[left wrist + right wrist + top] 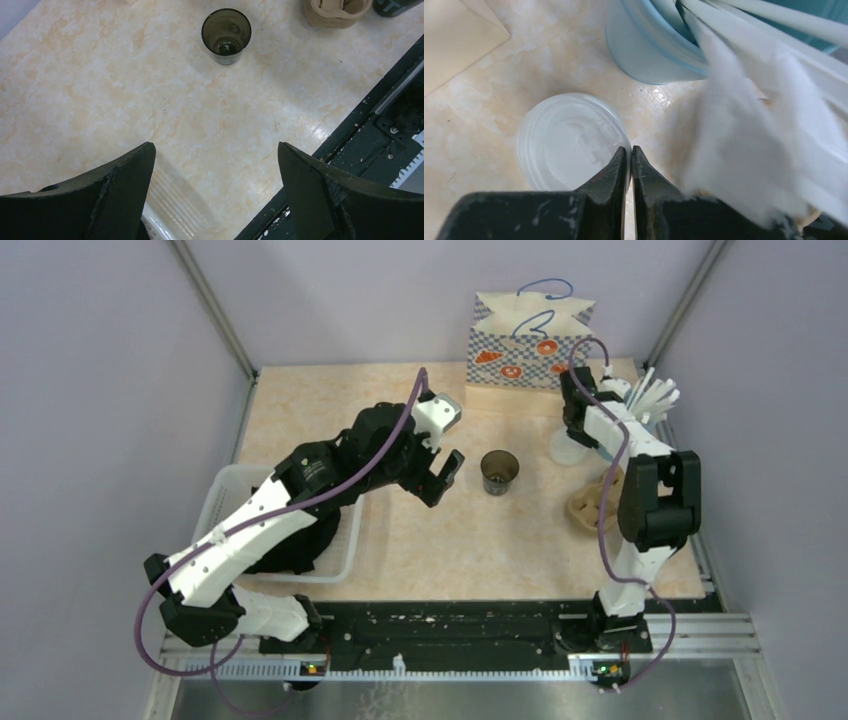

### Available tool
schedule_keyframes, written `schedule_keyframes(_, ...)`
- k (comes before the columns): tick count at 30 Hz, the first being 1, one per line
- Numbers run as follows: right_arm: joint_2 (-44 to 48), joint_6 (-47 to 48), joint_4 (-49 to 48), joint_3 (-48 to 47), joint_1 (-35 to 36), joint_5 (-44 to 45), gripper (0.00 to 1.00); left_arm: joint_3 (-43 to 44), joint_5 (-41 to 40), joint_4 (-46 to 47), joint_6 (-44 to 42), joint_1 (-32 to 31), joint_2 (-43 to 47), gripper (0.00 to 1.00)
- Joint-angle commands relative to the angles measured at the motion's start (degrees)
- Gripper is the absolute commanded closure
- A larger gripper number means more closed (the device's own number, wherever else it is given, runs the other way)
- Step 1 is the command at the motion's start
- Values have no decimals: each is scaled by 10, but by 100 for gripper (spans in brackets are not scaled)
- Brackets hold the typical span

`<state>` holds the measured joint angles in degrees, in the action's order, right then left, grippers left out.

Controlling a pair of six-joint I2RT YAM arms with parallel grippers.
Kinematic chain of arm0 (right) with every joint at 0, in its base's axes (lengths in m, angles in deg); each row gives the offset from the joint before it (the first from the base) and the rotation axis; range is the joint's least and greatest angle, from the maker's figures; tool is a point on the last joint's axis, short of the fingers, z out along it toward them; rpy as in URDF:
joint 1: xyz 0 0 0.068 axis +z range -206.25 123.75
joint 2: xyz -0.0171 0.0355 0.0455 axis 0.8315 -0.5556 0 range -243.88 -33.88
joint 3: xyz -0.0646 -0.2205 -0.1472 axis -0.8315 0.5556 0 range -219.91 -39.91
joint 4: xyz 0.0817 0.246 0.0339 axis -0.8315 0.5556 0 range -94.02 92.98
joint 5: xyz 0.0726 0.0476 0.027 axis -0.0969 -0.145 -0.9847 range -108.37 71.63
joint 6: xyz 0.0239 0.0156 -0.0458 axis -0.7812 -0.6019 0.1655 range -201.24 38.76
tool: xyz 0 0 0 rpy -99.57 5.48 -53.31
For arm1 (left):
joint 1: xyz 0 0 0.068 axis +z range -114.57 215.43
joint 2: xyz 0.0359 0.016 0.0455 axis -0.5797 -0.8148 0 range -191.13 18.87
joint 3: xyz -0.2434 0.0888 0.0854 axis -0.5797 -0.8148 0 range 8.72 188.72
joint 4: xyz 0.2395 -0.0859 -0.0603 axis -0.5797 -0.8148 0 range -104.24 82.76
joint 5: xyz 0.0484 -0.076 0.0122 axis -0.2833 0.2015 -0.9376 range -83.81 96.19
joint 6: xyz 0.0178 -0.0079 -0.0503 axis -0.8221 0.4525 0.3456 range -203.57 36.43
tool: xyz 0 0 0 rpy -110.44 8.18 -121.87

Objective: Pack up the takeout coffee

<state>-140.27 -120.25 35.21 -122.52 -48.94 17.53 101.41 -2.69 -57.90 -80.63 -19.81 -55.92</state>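
On the lid's rim right hand (630, 150) sits closed, left hand (215, 145) agape.

A lidless dark cup (226, 35) stands well ahead of the left pincer (215, 146), a tan cardboard carrier (325, 17) farther right. A flat white lid (569, 140) is held in the tips of the right pincer (630, 151), a pale blue tub (644, 55) just beyond.

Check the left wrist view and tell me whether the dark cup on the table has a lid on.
No, the dark cup is open on top, and its inside bottom is visible.
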Motion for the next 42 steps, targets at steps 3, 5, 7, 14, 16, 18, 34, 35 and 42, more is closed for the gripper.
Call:
schedule_keyframes(3, 81, 28, -9, -16, -5, -13, 100, 28, -5, 16, -6, -3, -12, 2)
schedule_keyframes(5, 94, 43, -15, -14, -5, -20, 100, 31, -4, 15, -4, -3, -19, 2)
schedule_keyframes(7, 108, 55, -21, -10, -5, -35, 100, 36, -3, 12, -1, -1, -27, 2)
schedule_keyframes(14, 244, 146, -77, 59, -5, -226, 100, 72, 38, -5, 28, 27, -69, 2)
schedule_keyframes(16, 279, 166, -60, 68, -4, -280, 100, 87, 56, -11, 42, 29, -80, 2)
schedule_keyframes(18, 316, 177, -34, 77, -5, -318, 100, 101, 80, -14, 58, 30, -92, 2)
schedule_keyframes(34, 398, 87, 173, 64, 108, -619, 100, 169, 279, 39, 229, 27, -185, 3)
schedule_keyframes(35, 390, 75, 171, 64, 132, -624, 100, 172, 281, 47, 233, 22, -188, 7)
schedule_keyframes(42, 316, 29, 168, 58, 214, -650, 100, 203, 196, -9, 126, -72, -213, 21)
